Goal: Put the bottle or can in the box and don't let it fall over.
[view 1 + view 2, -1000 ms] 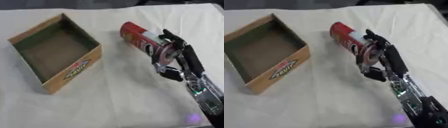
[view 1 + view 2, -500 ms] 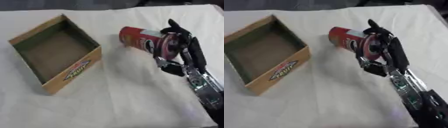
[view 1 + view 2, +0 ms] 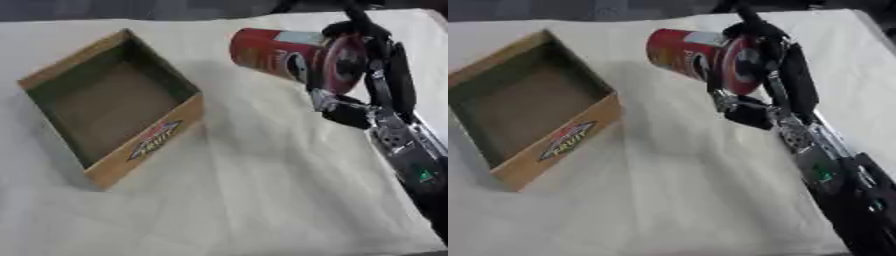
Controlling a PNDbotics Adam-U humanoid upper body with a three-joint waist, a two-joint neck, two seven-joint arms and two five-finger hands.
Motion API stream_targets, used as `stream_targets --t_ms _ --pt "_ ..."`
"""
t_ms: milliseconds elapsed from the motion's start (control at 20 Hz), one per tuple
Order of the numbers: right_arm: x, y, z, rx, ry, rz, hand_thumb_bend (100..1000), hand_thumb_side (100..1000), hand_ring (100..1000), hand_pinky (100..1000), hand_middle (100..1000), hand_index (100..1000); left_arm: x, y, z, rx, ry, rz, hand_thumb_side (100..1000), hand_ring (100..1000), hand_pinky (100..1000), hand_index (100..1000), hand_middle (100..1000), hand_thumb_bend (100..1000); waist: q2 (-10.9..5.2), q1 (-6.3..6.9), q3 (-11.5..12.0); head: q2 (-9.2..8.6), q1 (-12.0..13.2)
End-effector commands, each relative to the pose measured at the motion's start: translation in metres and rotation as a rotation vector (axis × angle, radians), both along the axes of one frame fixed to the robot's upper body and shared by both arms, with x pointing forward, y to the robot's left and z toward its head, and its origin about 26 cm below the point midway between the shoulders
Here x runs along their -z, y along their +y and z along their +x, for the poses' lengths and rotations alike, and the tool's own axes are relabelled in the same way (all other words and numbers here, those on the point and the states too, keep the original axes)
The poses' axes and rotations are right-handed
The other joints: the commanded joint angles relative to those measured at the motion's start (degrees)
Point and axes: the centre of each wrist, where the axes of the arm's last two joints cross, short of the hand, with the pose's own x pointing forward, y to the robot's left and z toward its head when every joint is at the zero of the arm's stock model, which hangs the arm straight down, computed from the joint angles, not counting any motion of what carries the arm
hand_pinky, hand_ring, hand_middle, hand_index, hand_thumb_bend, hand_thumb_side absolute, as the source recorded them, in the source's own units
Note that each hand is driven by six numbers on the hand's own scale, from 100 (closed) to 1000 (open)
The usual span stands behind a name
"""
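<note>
The robot's right hand (image 3: 363, 65) has its fingers wrapped round the tall red can (image 3: 284, 54), lying sideways above the white bench (image 3: 262, 200) — the open brown cardboard box (image 3: 109, 112) waits empty, so standing it inside is left.

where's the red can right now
The red can is at the upper right of the left eye view, lying tilted in the right hand, whose fingers curl round it. It is to the right of the open box, not in it.

Red can (image 3: 278, 56) tilted sideways — right of open cardboard box (image 3: 112, 111).
</note>
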Motion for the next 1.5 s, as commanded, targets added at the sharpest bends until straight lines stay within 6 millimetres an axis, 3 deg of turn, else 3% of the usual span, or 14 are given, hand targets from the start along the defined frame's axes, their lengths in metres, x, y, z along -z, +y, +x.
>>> stream_targets --t_ms 50,700,1150,1500 --pt "-0.018 -0.001 0.000 -0.017 -0.071 -0.019 100 100 237 100 165 163 -0.006 0.003 -0.001 -0.003 -0.023 0.013 740 802 531 708 912 100 -0.69 -0.28 0.01 -0.27 -0.19" --pt "-0.066 0.052 0.013 -0.215 -0.204 0.036 100 100 193 100 145 157 -0.005 0.004 -0.002 -0.005 -0.018 0.021 736 800 532 708 912 100 -1.93 -0.53 0.53 0.26 -0.35" --pt "-0.071 0.092 0.031 -0.386 -0.121 0.037 100 100 237 100 166 165 -0.005 0.004 -0.002 -0.007 -0.019 0.027 735 800 534 708 912 100 -2.61 -1.10 1.94 0.52 -1.20" --pt "-0.064 0.119 0.045 -0.475 -0.042 0.027 100 100 282 100 186 174 -0.008 0.005 -0.001 -0.019 -0.032 0.038 735 800 536 708 910 100 -2.64 -1.52 3.52 0.61 -2.38"
